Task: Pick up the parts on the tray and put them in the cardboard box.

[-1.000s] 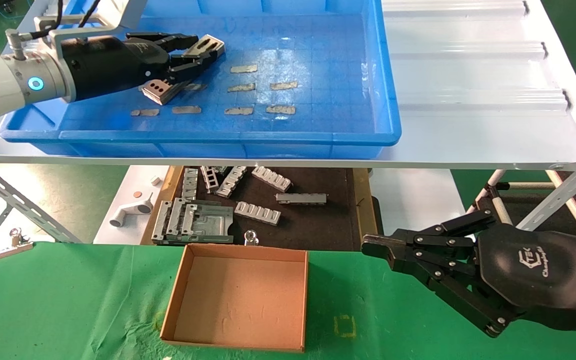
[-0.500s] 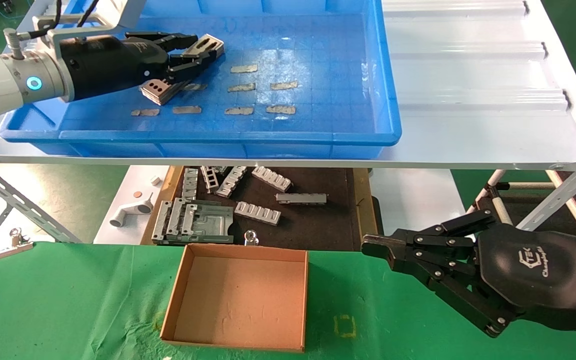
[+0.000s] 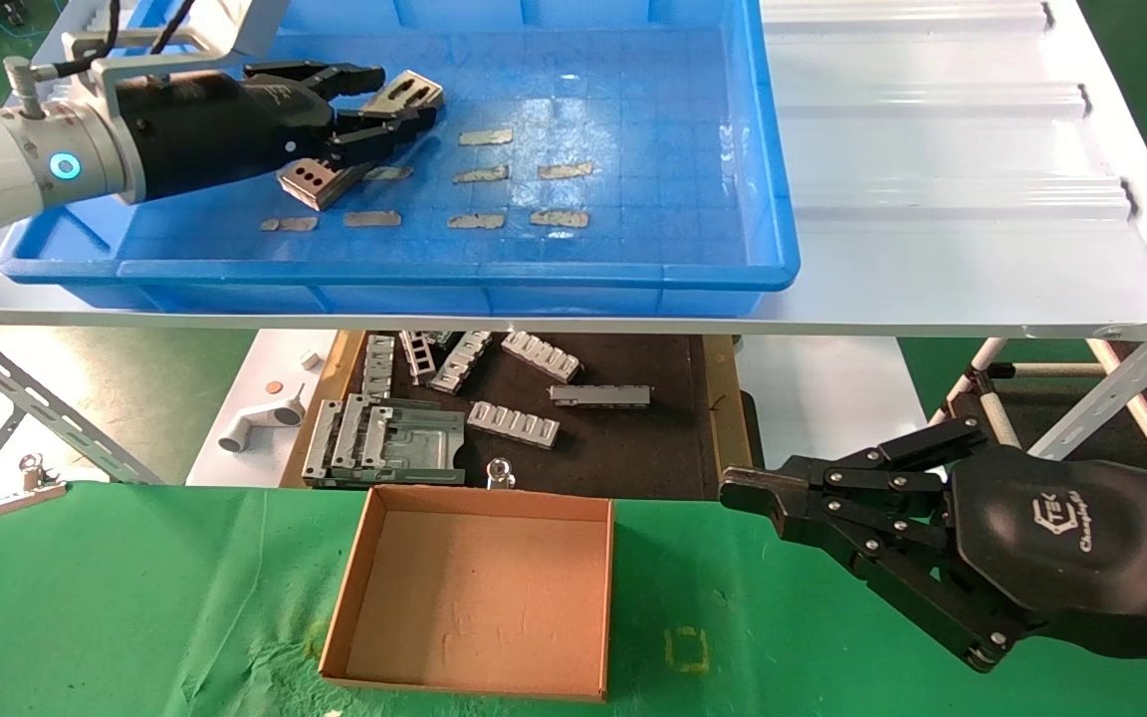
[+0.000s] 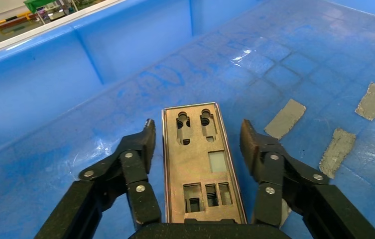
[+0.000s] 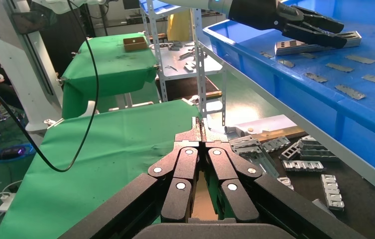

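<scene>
One part (image 4: 197,159) sits between the left gripper's (image 4: 197,142) wide-open fingers inside the tray (image 3: 773,149); the cardboard box (image 3: 474,597) holds nothing; the right gripper (image 3: 738,490) is closed.

tray (image 3: 773,149): bright blue, grid-patterned floor
plate (image 4: 197,159): silver-grey, punched cutouts
box (image 3: 479,498): plain brown
cloth (image 3: 135,597): green

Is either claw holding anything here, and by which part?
Nothing is held. The left claw is open, its fingers either side of a part in the tray without touching; the right claw is shut, empty.
</scene>
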